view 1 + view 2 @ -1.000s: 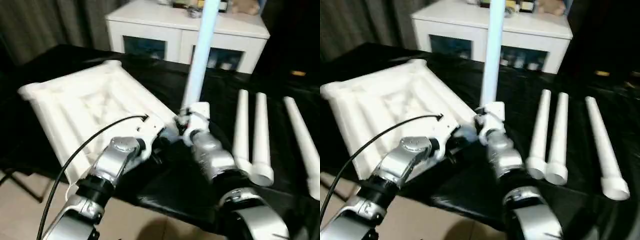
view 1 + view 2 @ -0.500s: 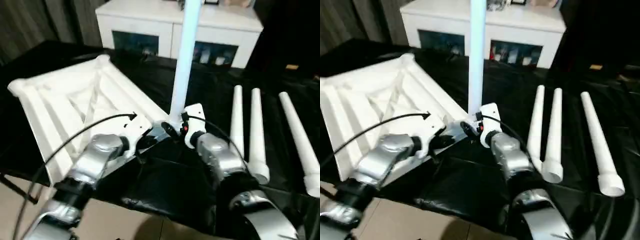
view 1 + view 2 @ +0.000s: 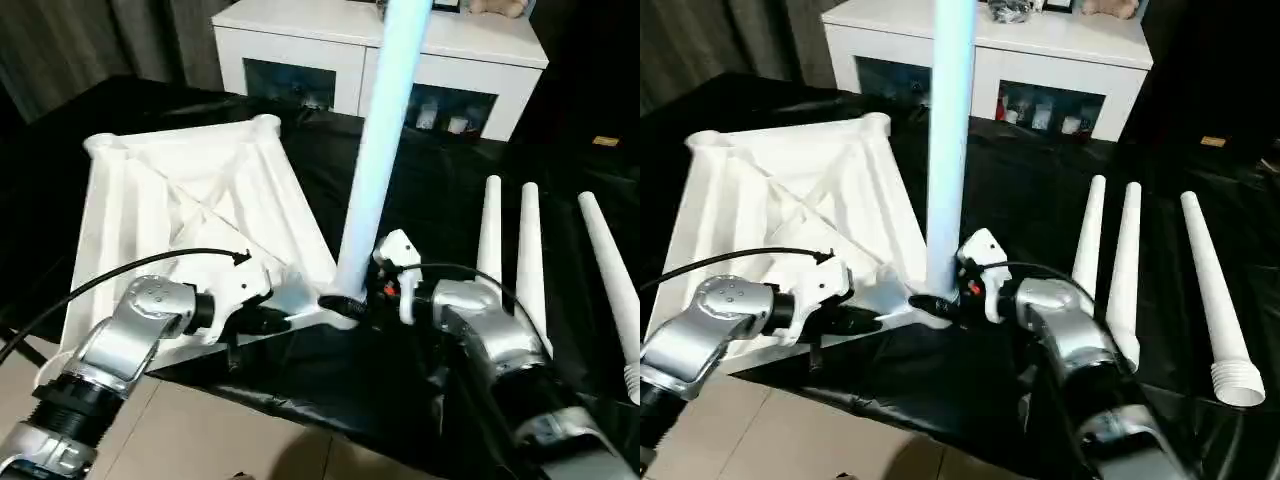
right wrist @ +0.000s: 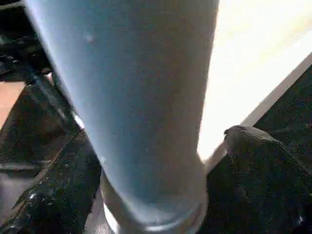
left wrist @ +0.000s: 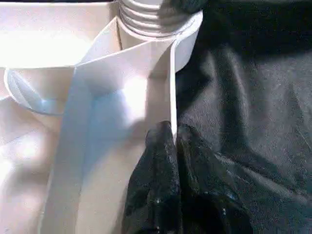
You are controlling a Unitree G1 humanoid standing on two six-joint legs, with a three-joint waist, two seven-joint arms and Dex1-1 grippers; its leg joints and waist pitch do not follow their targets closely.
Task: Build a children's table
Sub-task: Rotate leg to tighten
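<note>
Your left hand (image 5: 173, 146) pinches the tabletop (image 3: 190, 200) rim to steady it while your right hand (image 4: 151, 195), fingers spread, straddles the upright leg (image 3: 385, 130) seated in the corner socket (image 5: 187, 36).

A dim domestic-looking room, seemingly a living space used for a robot trial. A white cabinet (image 3: 380, 55) with dark glass doors stands against the far side, small jars or ornaments visible behind the glass and assorted items on its top. Grey curtains (image 3: 90, 40) hang in folds to the left. A work surface draped in black cloth (image 3: 520, 150) fills the foreground, above a pale tiled floor (image 3: 200, 430).
</note>
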